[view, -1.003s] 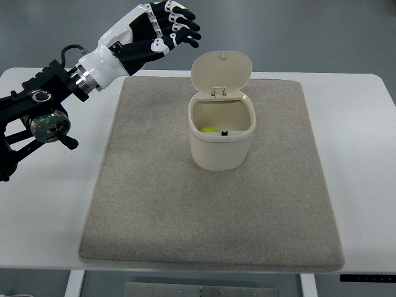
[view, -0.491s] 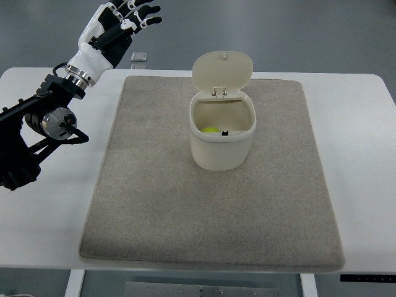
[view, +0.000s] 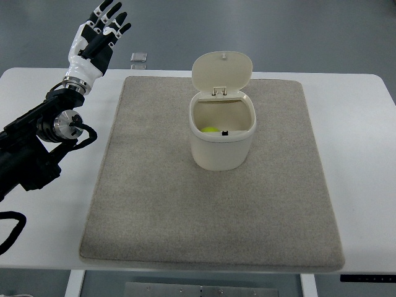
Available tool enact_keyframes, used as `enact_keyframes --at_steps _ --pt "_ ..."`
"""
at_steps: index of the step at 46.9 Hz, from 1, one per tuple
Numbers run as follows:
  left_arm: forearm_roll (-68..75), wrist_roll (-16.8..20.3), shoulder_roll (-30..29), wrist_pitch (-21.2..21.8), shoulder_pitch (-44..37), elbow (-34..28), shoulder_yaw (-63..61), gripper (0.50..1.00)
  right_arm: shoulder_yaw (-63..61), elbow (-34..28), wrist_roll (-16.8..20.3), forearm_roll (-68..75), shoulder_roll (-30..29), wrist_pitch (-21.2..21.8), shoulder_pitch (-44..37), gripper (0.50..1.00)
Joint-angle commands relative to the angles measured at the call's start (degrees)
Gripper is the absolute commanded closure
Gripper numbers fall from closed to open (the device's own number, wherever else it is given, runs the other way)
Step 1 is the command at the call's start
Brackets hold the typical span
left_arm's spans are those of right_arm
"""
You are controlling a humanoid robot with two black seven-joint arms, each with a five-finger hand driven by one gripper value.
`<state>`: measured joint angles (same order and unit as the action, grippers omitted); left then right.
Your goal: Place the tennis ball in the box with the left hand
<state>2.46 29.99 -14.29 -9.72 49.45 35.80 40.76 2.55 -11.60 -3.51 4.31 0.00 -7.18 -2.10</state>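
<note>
Ball [view: 210, 130] lies inside our box [view: 221, 151], whose lid [view: 221, 72] stands open so it could drop in. Our left hand [view: 96, 38] is raised clear at the table's [view: 365, 124] far-left corner, fingers spread, empty; we judge the task done.

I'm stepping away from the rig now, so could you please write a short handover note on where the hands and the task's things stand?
Left hand: raised beyond the table's far left corner, fingers spread, holding nothing.
Right hand: not in view.
Tennis ball: inside the box, seen through the open top.
Box: upright on the grey mat, lid flipped up and open.
Done: the ball is in the box.
Left: nothing for the ball itself; the lid is open, and the left arm is not at rest.
</note>
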Motion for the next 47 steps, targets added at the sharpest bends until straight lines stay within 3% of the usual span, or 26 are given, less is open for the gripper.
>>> enact_keyframes --at_steps 1,47 --pt "-2.2 0.1 0.9 -0.5 0.1 -2.8 -0.1 0.514 0.0 0.0 0.0 0.0 0.0 0.1 0.0 0.599" --pt "-2.5 0.0 4.6 0.8 0.8 -6.9 0.0 0.51 0.0 0.0 0.0 0.0 0.0 0.0 0.0 0.597"
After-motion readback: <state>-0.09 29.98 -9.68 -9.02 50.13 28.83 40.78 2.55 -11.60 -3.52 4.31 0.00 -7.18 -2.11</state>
